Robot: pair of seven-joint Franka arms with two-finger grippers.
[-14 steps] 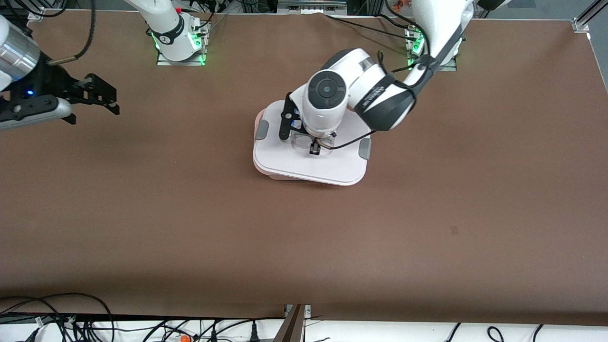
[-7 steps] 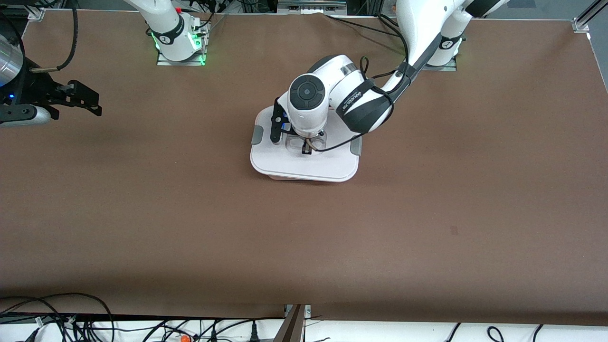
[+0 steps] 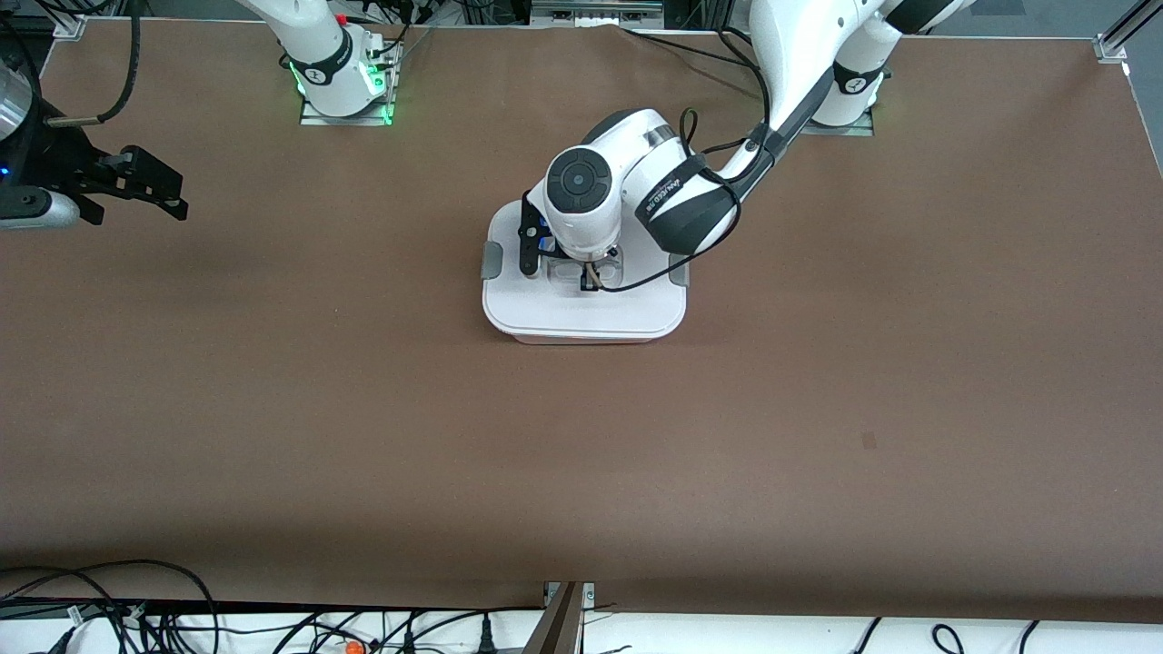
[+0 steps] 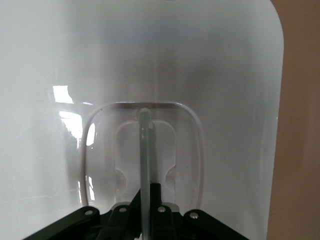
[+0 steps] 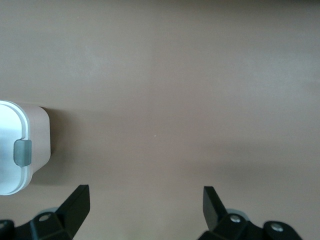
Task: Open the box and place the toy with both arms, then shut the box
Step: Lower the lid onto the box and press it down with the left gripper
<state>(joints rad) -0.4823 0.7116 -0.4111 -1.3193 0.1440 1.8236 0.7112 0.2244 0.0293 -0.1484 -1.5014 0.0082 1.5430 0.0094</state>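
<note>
The box (image 3: pixel 545 338) stands mid-table, its pinkish tub almost fully covered by the flat white lid (image 3: pixel 581 313), which lies level and square on it. Grey clips (image 3: pixel 491 261) show at the lid's two ends. My left gripper (image 3: pixel 589 282) is down on the lid's middle, shut on the clear handle (image 4: pixel 145 145); in the left wrist view the gripper (image 4: pixel 148 195) pinches the handle's thin upright strip. My right gripper (image 3: pixel 173 195) is open and empty above bare table at the right arm's end; its wrist view shows the gripper (image 5: pixel 145 200) and one end of the box (image 5: pixel 35 145). The toy is hidden.
The brown table (image 3: pixel 818 409) is bare around the box. The arm bases (image 3: pixel 341 82) stand along the table edge farthest from the front camera. Cables (image 3: pixel 136 618) hang below the nearest edge.
The left gripper has lowered the tilted, skewed lid onto the box, where it now lies square. The right gripper has drawn back toward the right arm's end of the table.
</note>
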